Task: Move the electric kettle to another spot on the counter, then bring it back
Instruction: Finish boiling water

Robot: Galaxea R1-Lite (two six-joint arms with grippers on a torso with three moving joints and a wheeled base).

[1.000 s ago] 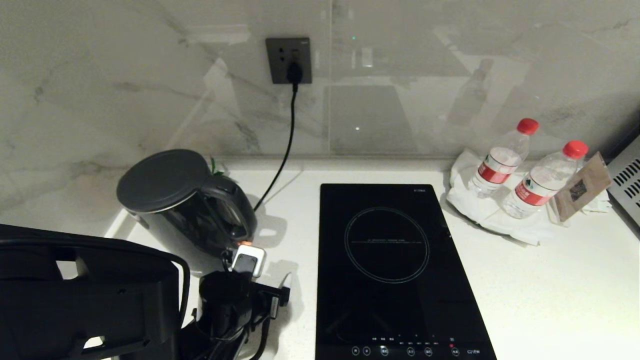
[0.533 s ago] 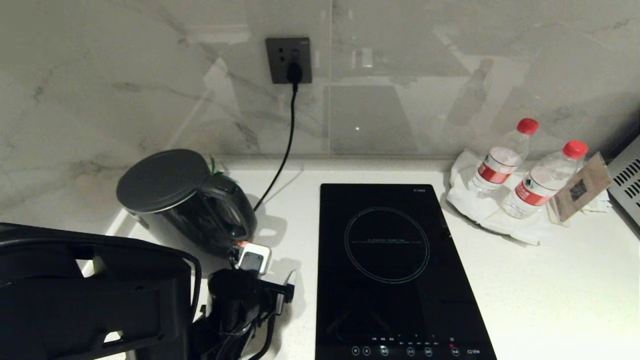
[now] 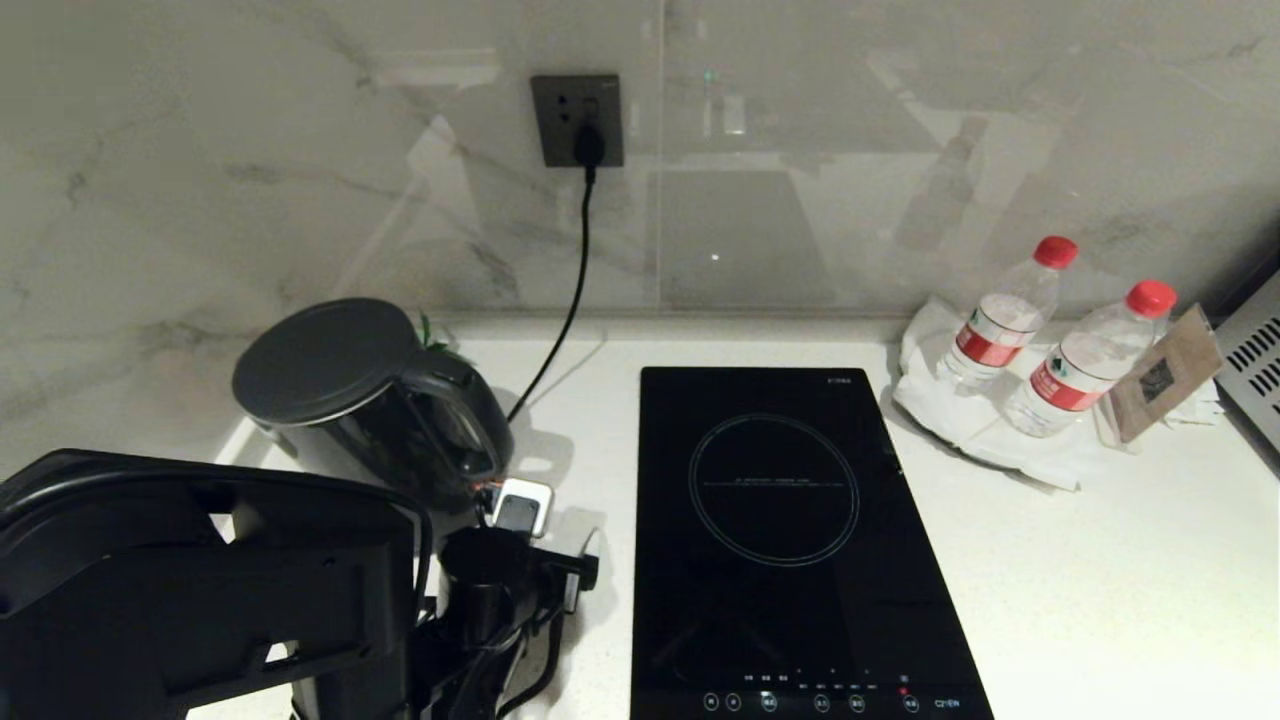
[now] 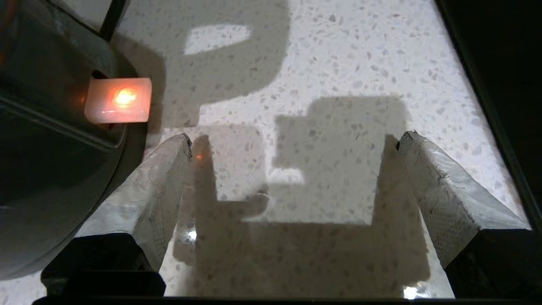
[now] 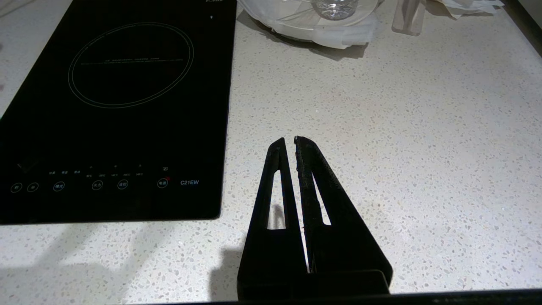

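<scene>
The electric kettle, glossy black with a flat round lid, stands at the back left of the white speckled counter, its loop handle turned toward the hob. My left gripper is open just in front of the handle's lower end, low over the counter. In the left wrist view the left gripper holds nothing between its pale fingers; the kettle and its glowing orange switch lie just beside one finger. My right gripper is shut above the counter, beside the hob.
A black induction hob lies in the middle of the counter. A black cord runs from the wall socket down behind the kettle. Two red-capped water bottles on a white cloth and a brown card stand at the back right.
My left arm has moved right and a little forward, keeping the open gripper near the foot of the kettle's handle. The kettle has stayed put.
</scene>
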